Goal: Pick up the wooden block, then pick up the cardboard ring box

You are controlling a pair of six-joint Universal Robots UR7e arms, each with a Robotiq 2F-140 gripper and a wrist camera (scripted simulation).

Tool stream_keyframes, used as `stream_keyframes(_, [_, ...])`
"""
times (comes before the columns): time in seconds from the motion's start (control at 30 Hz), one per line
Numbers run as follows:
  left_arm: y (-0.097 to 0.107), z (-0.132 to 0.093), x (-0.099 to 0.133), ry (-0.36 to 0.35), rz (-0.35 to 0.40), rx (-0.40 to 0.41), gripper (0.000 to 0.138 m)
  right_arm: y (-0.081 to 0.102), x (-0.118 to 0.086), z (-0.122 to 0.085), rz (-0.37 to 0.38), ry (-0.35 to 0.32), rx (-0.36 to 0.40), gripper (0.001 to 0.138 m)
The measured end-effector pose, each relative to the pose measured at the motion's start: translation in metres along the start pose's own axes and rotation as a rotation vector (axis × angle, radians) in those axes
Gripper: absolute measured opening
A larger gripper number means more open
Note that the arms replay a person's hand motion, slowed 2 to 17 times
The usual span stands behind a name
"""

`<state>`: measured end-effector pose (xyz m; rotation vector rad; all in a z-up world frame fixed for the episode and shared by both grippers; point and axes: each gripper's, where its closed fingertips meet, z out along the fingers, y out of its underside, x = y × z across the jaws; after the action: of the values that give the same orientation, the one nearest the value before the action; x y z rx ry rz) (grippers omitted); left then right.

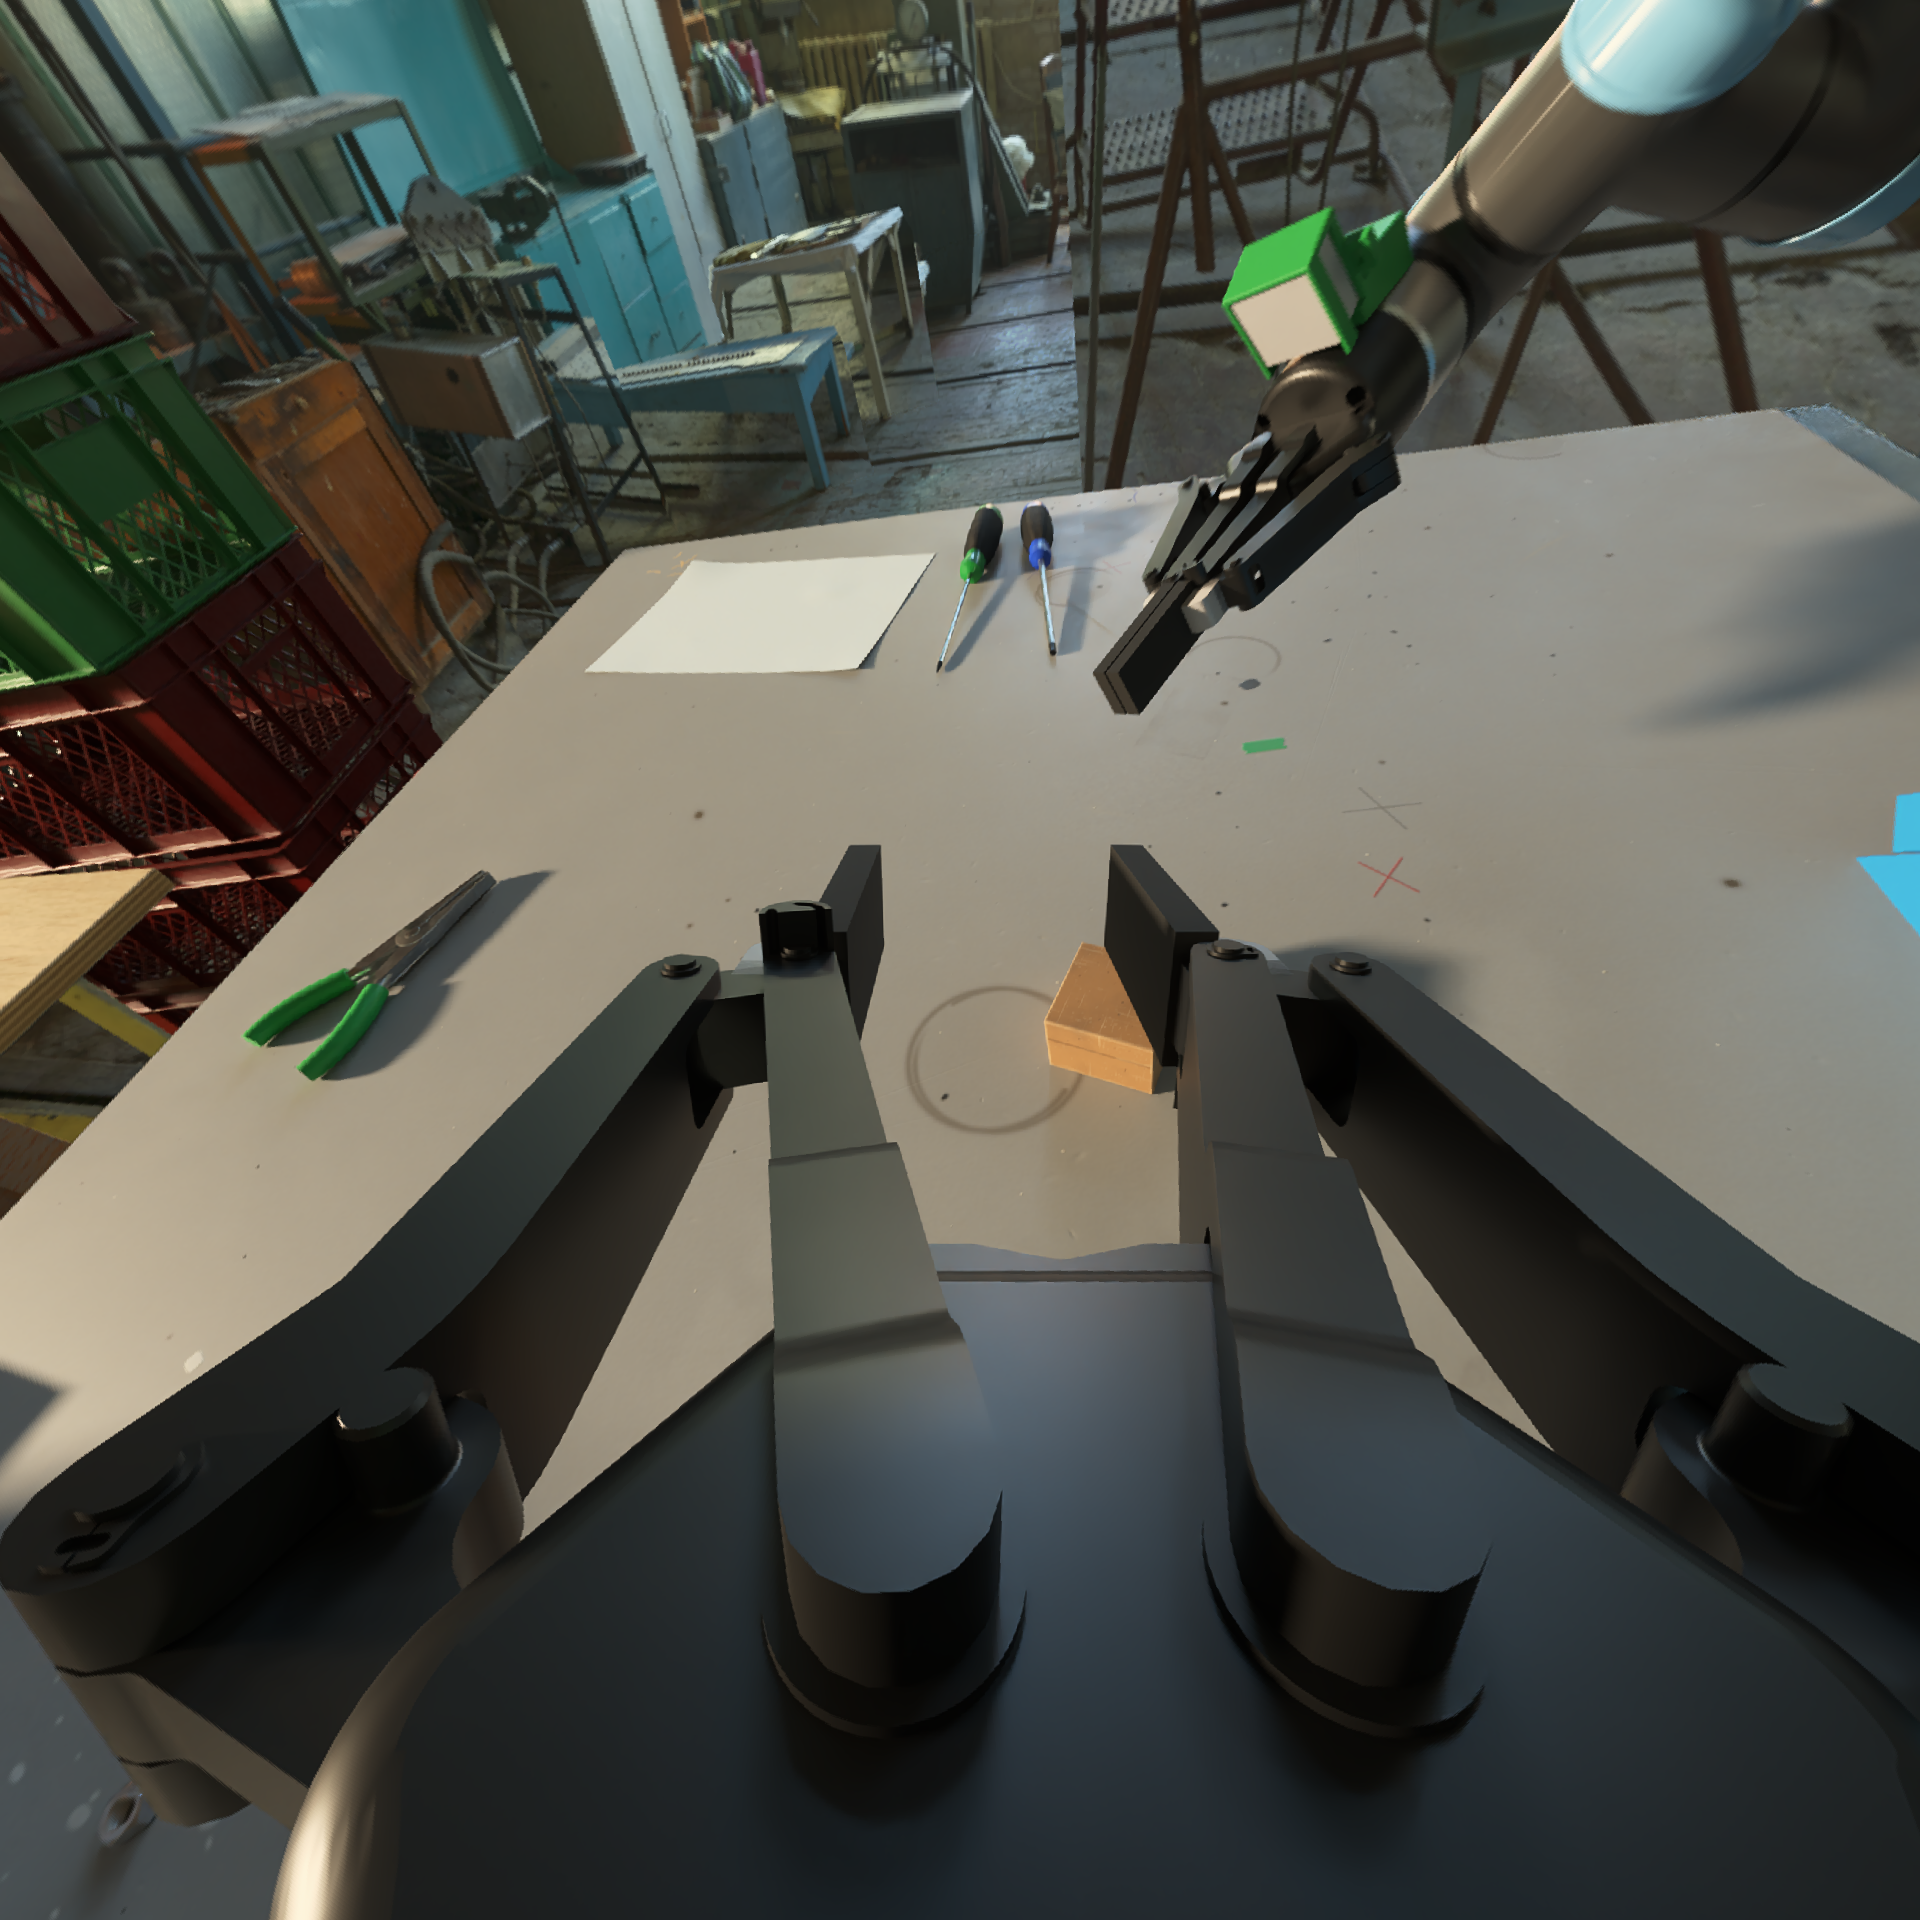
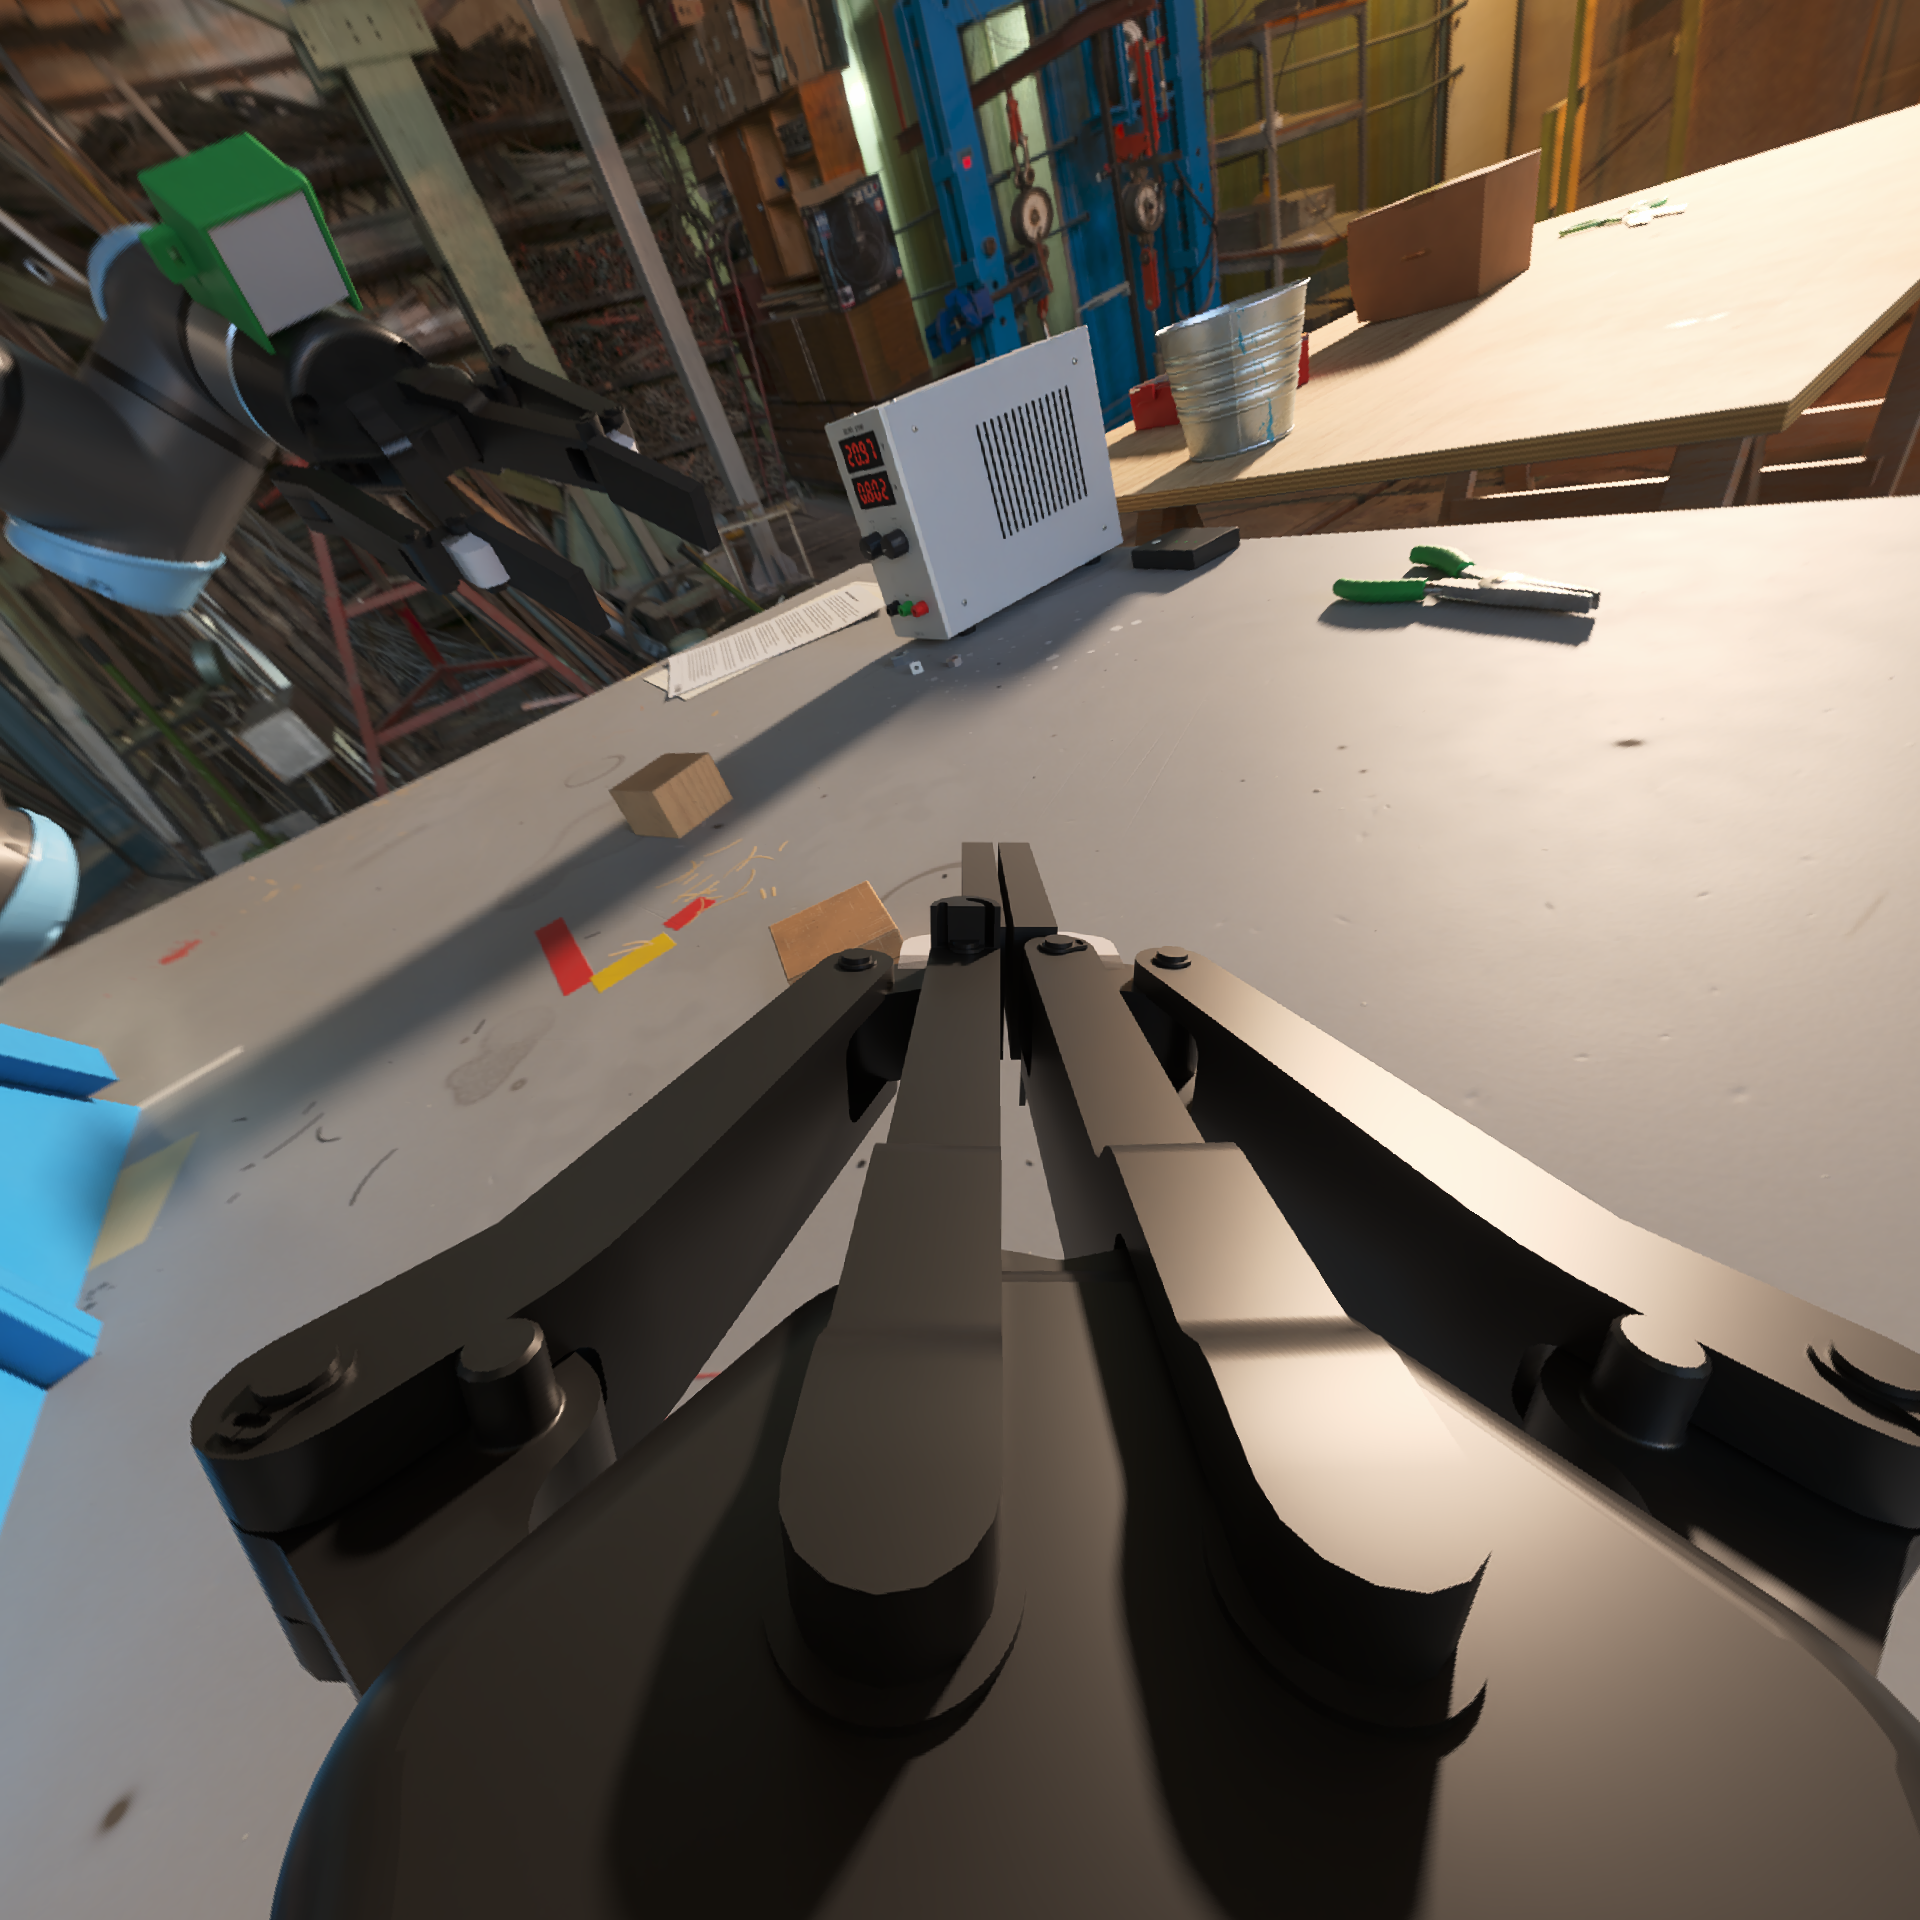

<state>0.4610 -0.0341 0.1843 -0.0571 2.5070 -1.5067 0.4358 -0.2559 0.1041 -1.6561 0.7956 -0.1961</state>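
**Q:** Where are the task's two things?

**A:** The cardboard ring box (image 2: 831,925) rests flat on the grey table (image 2: 1403,935). It serves here as the landmark. In the right wrist view, the wooden block (image 2: 670,795) lies beyond the box and to its left. The block is also on the table, and the two are apart.

**Q:** What is the state of each gripper?

**A:** The left gripper (image 1: 995,904) is spread wide and grasps nothing. In its own view, one finger pad covers the box's right-hand edge. The right wrist view shows it raised well above the table, beyond the block. The right gripper (image 2: 997,868) is clenched pad to pad with nothing between. Its tips appear just to the right of the box. How high it hangs over the table cannot be told.

**Q:** What else lies near the box?

**A:** Red and yellow tape strips (image 2: 613,956) lie just to its left. The white power supply (image 2: 997,478) stands far beyond it, and the green-handled pliers (image 2: 1455,587) lie well off to its right.
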Motion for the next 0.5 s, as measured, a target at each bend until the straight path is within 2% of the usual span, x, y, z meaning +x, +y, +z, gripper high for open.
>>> stream_keyframes(0.17, [-0.013,0.001,0.01,0.002,0.015,0.034,0.053,0.008,0.003,-0.001,0.094,-0.057,0.013,0.001])
stream_keyframes(0.23, [-0.016,0.002,0.012,-0.013,0.03,0.028,0.05,0.013,0.007,-0.002,0.114,-0.055,0.001,0.001])
stream_keyframes(0.4, [-0.021,0.0,0.011,-0.079,0.076,-0.002,0.036,0.027,0.019,-0.001,0.121,0.018,-0.057,0.001])
stream_keyframes(0.5, [-0.025,-0.003,0.013,-0.09,0.08,-0.002,0.028,0.036,0.027,-0.001,0.123,0.067,-0.104,0.001])
